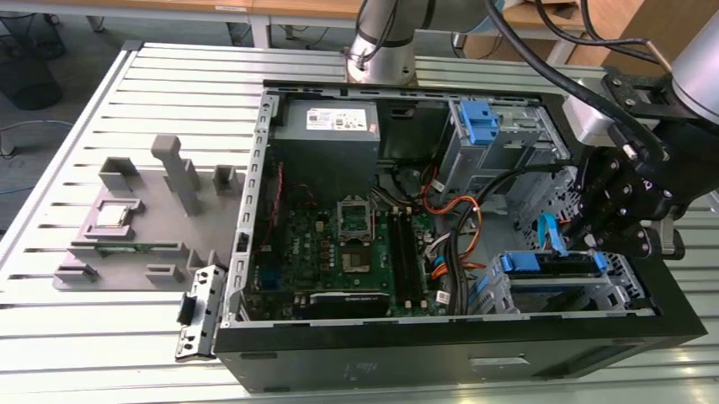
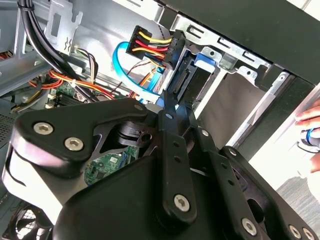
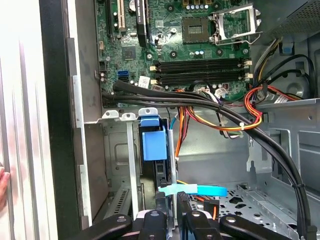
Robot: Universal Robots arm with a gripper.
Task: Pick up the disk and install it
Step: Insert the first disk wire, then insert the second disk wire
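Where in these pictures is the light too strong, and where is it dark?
In the first wrist view the table beside the case is washed out white; in the second wrist view the corner near a hand glares; in the exterior view the case's interior around the motherboard lies in shade.

A robotics lab: slatted aluminium bench (image 1: 168, 59) (grey fixture (image 1: 135, 227)), opened computer case (image 1: 450, 337).

The arm (image 1: 382, 38) had a silver-grey cylindrical body with a darker joint band and thick black cables. Its gripper (image 1: 629, 206) was matte black, built of flat linkage bars (image 2: 172, 150) fastened with silver screws (image 2: 74, 144).
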